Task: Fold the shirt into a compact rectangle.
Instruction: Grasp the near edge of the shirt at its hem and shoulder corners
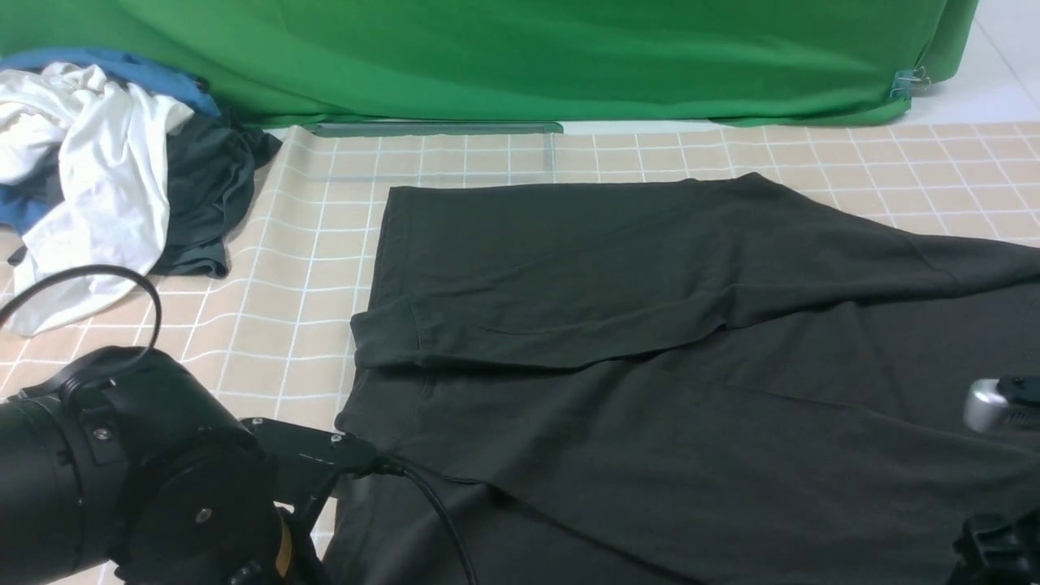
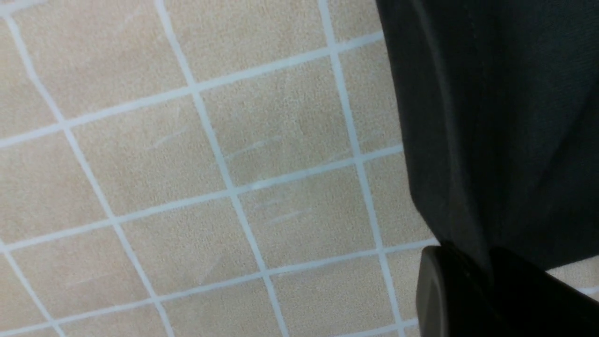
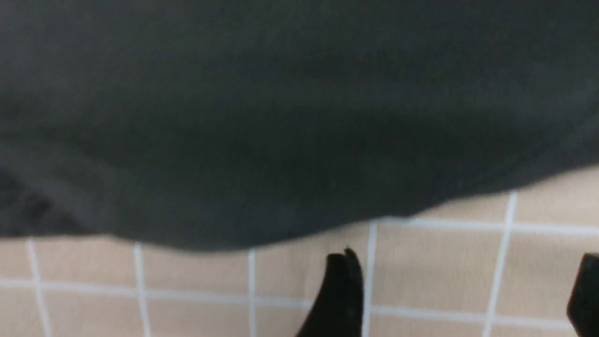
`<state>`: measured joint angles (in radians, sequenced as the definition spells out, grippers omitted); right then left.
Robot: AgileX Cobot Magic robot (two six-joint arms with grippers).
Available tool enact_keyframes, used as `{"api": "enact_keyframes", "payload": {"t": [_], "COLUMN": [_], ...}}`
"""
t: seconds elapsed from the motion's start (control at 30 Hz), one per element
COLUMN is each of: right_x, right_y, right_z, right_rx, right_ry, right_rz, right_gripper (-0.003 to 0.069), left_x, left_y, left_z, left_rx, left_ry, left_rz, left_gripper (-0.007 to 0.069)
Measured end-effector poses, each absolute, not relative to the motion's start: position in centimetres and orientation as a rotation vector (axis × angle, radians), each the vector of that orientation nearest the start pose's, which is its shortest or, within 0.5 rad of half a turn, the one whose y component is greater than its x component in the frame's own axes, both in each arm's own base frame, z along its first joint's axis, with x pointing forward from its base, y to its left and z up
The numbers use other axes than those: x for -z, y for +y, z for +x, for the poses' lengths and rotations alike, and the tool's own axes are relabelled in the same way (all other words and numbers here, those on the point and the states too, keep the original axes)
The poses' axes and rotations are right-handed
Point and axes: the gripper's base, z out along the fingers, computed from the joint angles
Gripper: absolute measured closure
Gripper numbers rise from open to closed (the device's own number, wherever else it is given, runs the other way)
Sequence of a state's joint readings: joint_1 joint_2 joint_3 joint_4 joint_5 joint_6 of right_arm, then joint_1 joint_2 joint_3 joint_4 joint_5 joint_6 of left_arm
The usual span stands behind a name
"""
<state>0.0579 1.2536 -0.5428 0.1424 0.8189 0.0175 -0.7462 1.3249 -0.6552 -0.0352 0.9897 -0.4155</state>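
Dark shirt [image 1: 650, 455] sprawls from centre to lower right of the front view, likely soft, limp, best pinched at hemmed edges; left fingers [image 2: 472, 271] clamp its edge, right fingers [image 3: 463, 281] spread empty

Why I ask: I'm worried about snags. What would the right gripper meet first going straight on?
Probably the shirt, its edge just past the open right gripper; depth is unclear, so possibly the checked cloth first.
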Motion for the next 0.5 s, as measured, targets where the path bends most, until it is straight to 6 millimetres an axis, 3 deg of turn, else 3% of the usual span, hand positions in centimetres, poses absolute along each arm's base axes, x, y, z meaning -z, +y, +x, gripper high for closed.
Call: {"api": "enact_keyframes", "payload": {"t": [0.13, 0.23, 0.37, 0.4, 0.5], "right_x": [-17.1, -15.9, -15.2, -15.1, -15.1], "right_y": [2.0, 2.0, 1.9, 2.0, 2.0], "right_z": [18.6, 19.3, 19.8, 19.9, 20.1], "right_rx": [-0.166, -0.157, -0.147, -0.148, -0.159], "right_ry": [3.027, 3.041, 3.059, 3.054, 3.054], "right_rz": [0.110, 0.126, 0.132, 0.123, 0.090], "right_gripper": [0.0046, 0.0104, 0.0299, 0.0399, 0.0560], "left_x": [-19.6, -19.6, -19.6, -19.6, -19.6], "left_y": [-13.1, -13.1, -13.1, -13.1, -13.1], "left_z": [13.8, 13.8, 13.9, 13.9, 13.9], "left_rx": [0.037, 0.037, 0.037, 0.038, 0.035], "left_ry": [3.117, 3.116, 3.110, 3.109, 3.102], "left_rz": [0.491, 0.494, 0.496, 0.496, 0.500], "left_gripper": [0.0587, 0.0587, 0.0587, 0.0587, 0.0587]}}
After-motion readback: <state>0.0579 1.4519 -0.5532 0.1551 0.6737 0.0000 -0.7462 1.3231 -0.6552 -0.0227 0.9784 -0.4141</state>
